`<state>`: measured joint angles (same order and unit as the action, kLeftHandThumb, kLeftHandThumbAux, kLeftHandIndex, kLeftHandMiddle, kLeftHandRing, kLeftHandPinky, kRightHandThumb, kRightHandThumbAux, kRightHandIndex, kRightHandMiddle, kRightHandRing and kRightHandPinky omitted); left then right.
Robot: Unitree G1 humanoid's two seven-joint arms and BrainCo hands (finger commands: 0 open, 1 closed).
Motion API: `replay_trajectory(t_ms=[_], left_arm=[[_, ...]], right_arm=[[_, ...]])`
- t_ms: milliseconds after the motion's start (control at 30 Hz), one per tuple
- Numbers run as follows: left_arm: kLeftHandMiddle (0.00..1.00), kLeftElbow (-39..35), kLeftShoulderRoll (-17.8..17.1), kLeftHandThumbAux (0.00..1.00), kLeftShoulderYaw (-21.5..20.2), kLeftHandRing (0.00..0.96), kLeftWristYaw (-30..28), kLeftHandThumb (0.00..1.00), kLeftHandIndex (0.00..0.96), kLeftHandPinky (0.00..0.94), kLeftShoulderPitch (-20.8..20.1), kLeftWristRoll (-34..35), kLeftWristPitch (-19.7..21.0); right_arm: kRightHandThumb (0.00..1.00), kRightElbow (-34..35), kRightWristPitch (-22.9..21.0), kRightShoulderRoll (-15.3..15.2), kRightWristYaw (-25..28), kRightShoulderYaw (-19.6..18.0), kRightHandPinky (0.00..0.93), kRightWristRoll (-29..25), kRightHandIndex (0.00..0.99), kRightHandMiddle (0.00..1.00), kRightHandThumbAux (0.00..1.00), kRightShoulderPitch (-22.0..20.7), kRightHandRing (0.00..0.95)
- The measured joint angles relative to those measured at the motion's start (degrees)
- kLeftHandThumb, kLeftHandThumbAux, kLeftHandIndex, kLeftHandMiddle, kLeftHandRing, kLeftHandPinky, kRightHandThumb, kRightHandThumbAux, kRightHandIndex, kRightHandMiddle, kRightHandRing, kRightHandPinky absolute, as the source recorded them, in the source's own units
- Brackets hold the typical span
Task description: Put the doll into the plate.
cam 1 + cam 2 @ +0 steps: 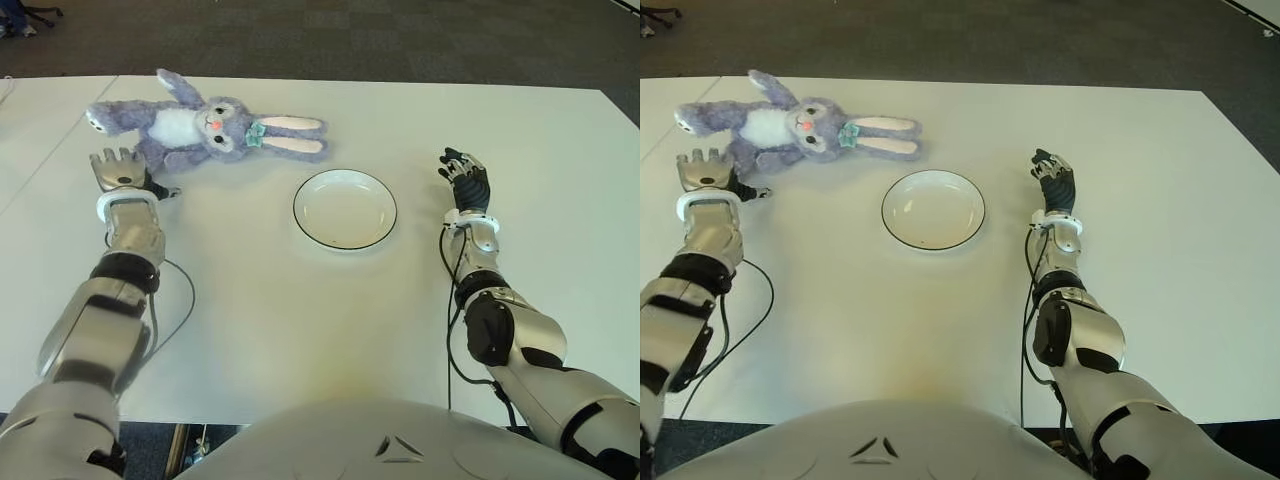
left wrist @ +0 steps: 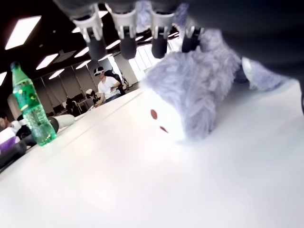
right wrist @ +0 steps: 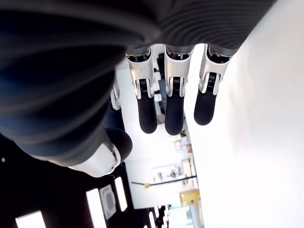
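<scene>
Lying doll (image 1: 205, 130): near table's (image 1: 300, 330) far left edge, outside plate (image 1: 345, 209).
Left hand (image 1: 117, 168): fingers spread, empty, just beside doll.
Right hand (image 1: 466, 178): relaxed, empty, right of plate.
Risk: limp ears may drape over rim.

Evenly bright overhead lighting, soft faint shadows on the white table (image 1: 300, 330), glaring ceiling panels (image 2: 21, 31) in the left wrist view, fingers (image 3: 147, 114) close up, perhaps slightly blurred.

Doll (image 1: 205, 128) behind plate (image 1: 345, 209) (leftward)
</scene>
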<state>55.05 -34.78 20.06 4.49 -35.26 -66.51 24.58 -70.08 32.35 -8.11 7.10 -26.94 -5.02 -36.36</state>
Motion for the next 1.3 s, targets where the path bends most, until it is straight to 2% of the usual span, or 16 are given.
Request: replay_trajectory(t_ms=[100, 133, 233, 300, 400, 500, 533, 733, 833, 900, 933, 1000, 1033, 1067, 1133, 1300], left_arm=[[0.000, 6.3, 1.2, 0.386, 1.1, 0.000, 3.1, 0.088, 0.000, 0.000, -3.6, 0.8, -1.7], [0.000, 8.4, 1.8, 0.423, 1.3, 0.000, 4.4, 0.175, 0.000, 0.086, -4.7, 1.3, -2.4], [0.000, 13.5, 3.2, 0.443, 1.5, 0.004, 9.6, 0.246, 0.000, 0.212, -7.0, 2.9, -4.5], [0.000, 15.7, 3.9, 0.463, 1.7, 0.104, 12.9, 0.274, 0.069, 0.280, -7.8, 3.8, -5.7], [0.134, 18.0, 4.9, 0.484, 2.3, 0.254, 17.4, 0.343, 0.167, 0.379, -8.1, 4.9, -6.4], [0.180, 19.6, 5.9, 0.493, 3.5, 0.289, 21.8, 0.383, 0.207, 0.381, -8.1, 5.8, -6.7], [0.236, 19.9, 6.3, 0.505, 3.7, 0.323, 23.2, 0.466, 0.247, 0.386, -8.1, 6.0, -6.8], [0.326, 20.8, 7.8, 0.511, 3.8, 0.369, 30.7, 0.603, 0.303, 0.421, -8.3, 8.0, -7.5], [0.353, 21.4, 7.9, 0.510, 3.8, 0.381, 32.7, 0.627, 0.312, 0.432, -8.8, 9.0, -8.0], [0.385, 21.6, 7.9, 0.668, 3.7, 0.398, 33.3, 0.701, 0.404, 0.440, -9.0, 9.8, -8.5], [0.466, 21.7, 7.9, 0.669, 3.6, 0.455, 33.3, 0.802, 0.396, 0.509, -9.1, 10.2, -8.8], [0.521, 21.9, 7.9, 0.667, 3.4, 0.537, 33.3, 0.835, 0.390, 0.600, -9.2, 11.2, -9.5], [0.531, 22.0, 7.9, 0.667, 3.2, 0.556, 33.3, 0.839, 0.389, 0.620, -9.2, 12.0, -10.0], [0.506, 22.0, 7.9, 0.669, 3.0, 0.649, 33.3, 0.843, 0.393, 0.687, -9.2, 12.6, -10.4], [0.497, 22.1, 7.8, 0.670, 2.3, 0.693, 33.3, 0.845, 0.394, 0.689, -9.2, 14.3, -11.6], [0.503, 22.1, 7.5, 0.674, 0.1, 0.728, 32.8, 0.846, 0.387, 0.703, -9.2, 18.4, -14.5]], right_arm=[[0.697, -0.1, -0.1, 0.1, 0.0, -0.2, 0.251, 0.0, 0.403, 0.228, 0.733, 0.0, 0.222], [0.697, -0.1, -0.2, 0.1, 0.0, -0.3, 0.256, -0.1, 0.403, 0.229, 0.733, 0.0, 0.224], [0.698, -0.2, -0.5, 0.1, 0.1, -0.7, 0.258, -0.4, 0.404, 0.230, 0.733, 0.0, 0.226], [0.697, -0.2, -0.6, 0.1, 0.2, -0.8, 0.256, -0.6, 0.403, 0.231, 0.733, 0.0, 0.227], [0.697, -0.2, -0.6, 0.0, 0.3, -0.8, 0.256, -0.9, 0.403, 0.232, 0.733, 0.0, 0.230], [0.697, -0.2, -0.6, 0.0, 0.4, -0.8, 0.256, -1.0, 0.403, 0.232, 0.734, 0.0, 0.230], [0.697, -0.2, -0.6, 0.0, 0.4, -0.8, 0.253, -1.0, 0.403, 0.231, 0.734, 0.0, 0.228], [0.697, -0.2, -0.6, 0.1, 0.7, -0.8, 0.251, -1.0, 0.403, 0.233, 0.734, 0.0, 0.228], [0.697, -0.2, -0.6, 0.1, 0.8, -0.8, 0.243, -1.0, 0.403, 0.233, 0.734, 0.0, 0.227], [0.697, -0.2, -0.6, 0.1, 0.8, -0.8, 0.245, -1.0, 0.403, 0.231, 0.734, 0.0, 0.227], [0.698, -0.2, -0.6, 0.1, 0.8, -0.8, 0.248, -1.0, 0.404, 0.231, 0.734, 0.0, 0.226], [0.698, -0.2, -0.6, 0.1, 0.8, -0.8, 0.250, -1.0, 0.404, 0.232, 0.734, 0.0, 0.227], [0.698, -0.2, -0.6, 0.0, 0.8, -0.8, 0.251, -1.0, 0.404, 0.232, 0.734, 0.0, 0.227], [0.698, -0.2, -0.6, 0.0, 0.8, -0.8, 0.231, -1.0, 0.404, 0.230, 0.734, 0.0, 0.222], [0.698, -0.2, -0.6, 0.0, 0.8, -0.8, 0.234, -1.0, 0.404, 0.228, 0.734, 0.0, 0.218], [0.697, -0.2, -0.6, 0.0, 0.8, -0.8, 0.227, -1.0, 0.404, 0.227, 0.734, 0.0, 0.215]])
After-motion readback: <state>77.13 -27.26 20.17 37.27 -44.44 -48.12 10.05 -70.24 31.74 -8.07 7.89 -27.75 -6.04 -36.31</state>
